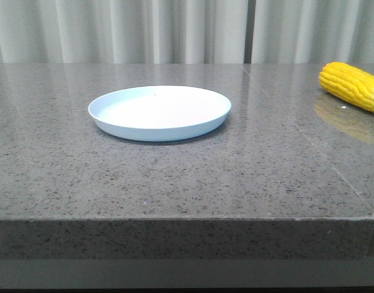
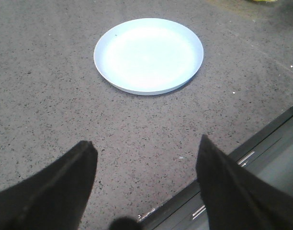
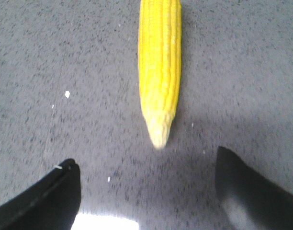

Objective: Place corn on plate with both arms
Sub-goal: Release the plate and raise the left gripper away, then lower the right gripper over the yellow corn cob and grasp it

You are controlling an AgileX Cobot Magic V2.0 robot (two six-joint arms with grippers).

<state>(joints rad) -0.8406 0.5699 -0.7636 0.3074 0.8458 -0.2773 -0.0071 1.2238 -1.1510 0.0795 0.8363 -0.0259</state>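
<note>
The pale blue-white plate point(image 1: 159, 112) lies empty on the grey stone table, left of centre. The yellow corn point(image 1: 352, 85) lies on the table at the far right, partly cut off by the frame edge. Neither gripper shows in the front view. In the left wrist view my left gripper point(image 2: 145, 146) is open and empty above the table's front edge, with the plate point(image 2: 149, 55) ahead of it. In the right wrist view my right gripper point(image 3: 147, 160) is open and empty, with the corn point(image 3: 160, 62) lying lengthwise just beyond the fingertips, its pale tapered tip towards them.
The table's front edge point(image 1: 187, 220) runs across the front view, with a chipped corner at the right. A pale curtain point(image 1: 175, 30) hangs behind the table. A metal rail below the table edge point(image 2: 242, 158) shows in the left wrist view.
</note>
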